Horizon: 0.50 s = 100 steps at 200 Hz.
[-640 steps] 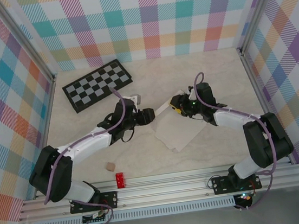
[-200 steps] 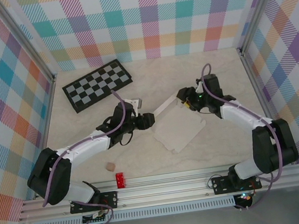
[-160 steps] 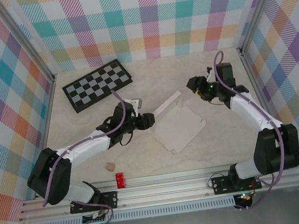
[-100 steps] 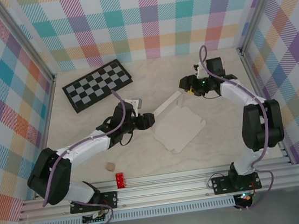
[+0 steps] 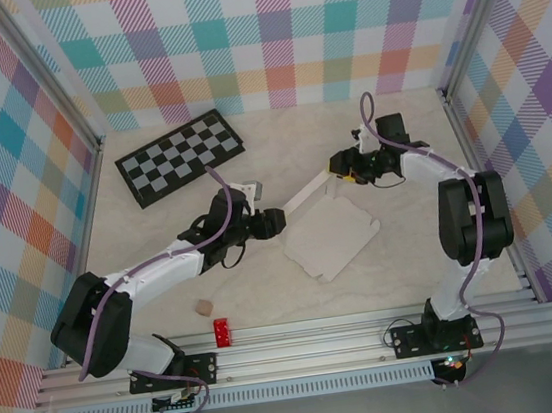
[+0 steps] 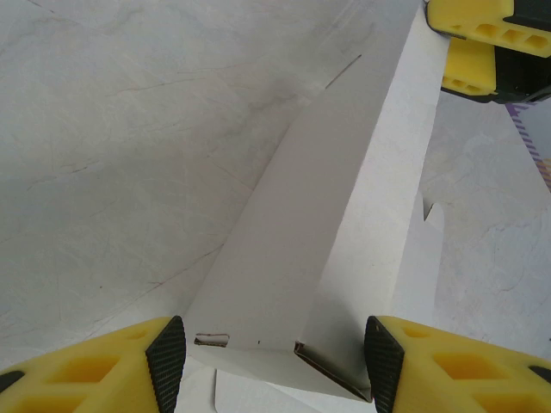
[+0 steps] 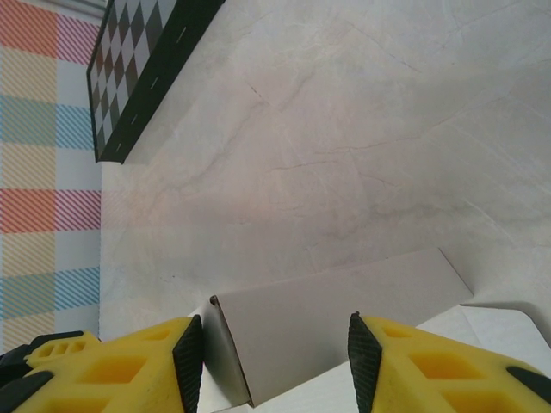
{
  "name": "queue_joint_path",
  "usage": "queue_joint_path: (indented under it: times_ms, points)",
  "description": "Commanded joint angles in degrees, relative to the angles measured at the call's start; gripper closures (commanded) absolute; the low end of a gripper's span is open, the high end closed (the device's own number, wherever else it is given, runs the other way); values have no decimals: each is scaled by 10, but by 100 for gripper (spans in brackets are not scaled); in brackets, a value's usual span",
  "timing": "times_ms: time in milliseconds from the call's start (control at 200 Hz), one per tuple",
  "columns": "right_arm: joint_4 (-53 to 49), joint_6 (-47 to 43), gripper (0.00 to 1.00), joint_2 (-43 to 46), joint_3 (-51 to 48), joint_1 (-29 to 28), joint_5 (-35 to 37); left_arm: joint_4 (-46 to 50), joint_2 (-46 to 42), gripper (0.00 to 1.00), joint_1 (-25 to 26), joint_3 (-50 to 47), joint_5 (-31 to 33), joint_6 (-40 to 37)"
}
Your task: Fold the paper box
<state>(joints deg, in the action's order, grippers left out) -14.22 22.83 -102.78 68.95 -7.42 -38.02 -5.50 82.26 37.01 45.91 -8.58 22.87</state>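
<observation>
Our left arm (image 5: 153,270), white with black joints, stretches low from its base toward the middle, forearm nearly level and wrist pointing right. Its black-and-yellow left tool (image 5: 276,220) has its yellow fingers (image 6: 103,366) on either side of the near end of a raised flap of the white thin-cardboard paper box (image 5: 330,235). We cannot tell whether they press on it. Our right arm (image 5: 470,213) rises steeply from its base, elbow far from us, then bends back to the left. Its right tool (image 5: 337,169) points left, jaws standing apart around the flap's far end.
</observation>
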Motion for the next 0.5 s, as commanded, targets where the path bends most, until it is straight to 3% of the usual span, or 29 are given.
queue_joint_path:
  times_ms: [0,245,495]
  points:
    - [-9,-22,51,-11,-29,1,14,30,8,41,-4,-9,15,1]
    - [-57,-12,46,3,56,1,43,54,1,42,-12,-10,37,45]
    - [-228,-3,45,54,162,1,136,98,-17,41,-48,-29,77,92]
